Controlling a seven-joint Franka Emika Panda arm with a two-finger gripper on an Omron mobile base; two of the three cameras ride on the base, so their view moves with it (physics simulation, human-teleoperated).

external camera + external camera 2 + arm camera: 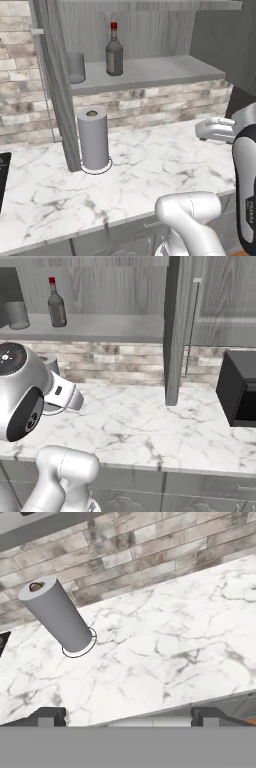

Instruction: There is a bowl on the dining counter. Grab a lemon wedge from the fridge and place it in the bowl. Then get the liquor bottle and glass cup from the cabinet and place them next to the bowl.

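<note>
The liquor bottle (114,51) stands upright on the open cabinet shelf (160,70), right of the glass cup (76,67). Likely heavy, rigid, slick and breakable; grip its wide body, not the neck. The pincer (128,718) is spread wide, empty, over the worktop (165,647).

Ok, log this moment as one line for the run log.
phase: at open cabinet | gripper: open, empty, over marble counter | liquor bottle: upright on shelf | glass cup: on shelf, left of bottle | paper towel roll: on counter

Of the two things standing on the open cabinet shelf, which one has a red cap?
The liquor bottle: tall, dark, with a narrow neck and red cap. The glass cup to its left is a short grey cylinder without a cap.
</note>
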